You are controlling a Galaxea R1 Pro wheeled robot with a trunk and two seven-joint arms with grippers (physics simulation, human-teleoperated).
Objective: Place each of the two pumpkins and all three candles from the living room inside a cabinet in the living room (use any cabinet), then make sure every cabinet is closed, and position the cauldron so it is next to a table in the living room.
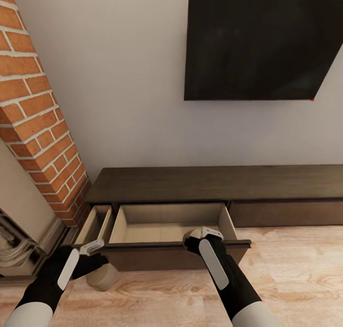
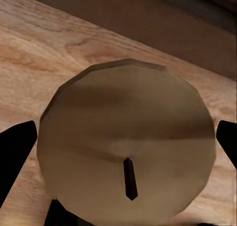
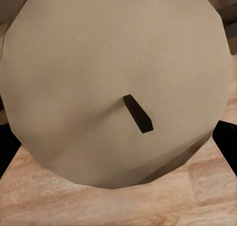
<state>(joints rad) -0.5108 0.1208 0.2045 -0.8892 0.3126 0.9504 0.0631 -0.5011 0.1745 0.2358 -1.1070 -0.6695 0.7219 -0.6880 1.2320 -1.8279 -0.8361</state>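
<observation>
Cabinet [image 1: 214, 184] drawer [image 1: 171, 224] open, no items seen inside. Left gripper [image 1: 97, 251] clamps candle [image 1: 102, 275] above floor, 7 o'clock of drawer. Right gripper [image 1: 202, 235] clamps second candle [image 3: 113, 83] over drawer's front edge. Pumpkins, third candle, closing, cauldron pending.

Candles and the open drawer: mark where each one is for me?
Left candle [image 2: 128, 147]: left wrist view, on its flat top beside the wick.
Right candle [image 3: 98, 78]: right wrist view, on its flat top.
Open drawer [image 1: 143, 233]: head view, on its pale bare floor.
</observation>
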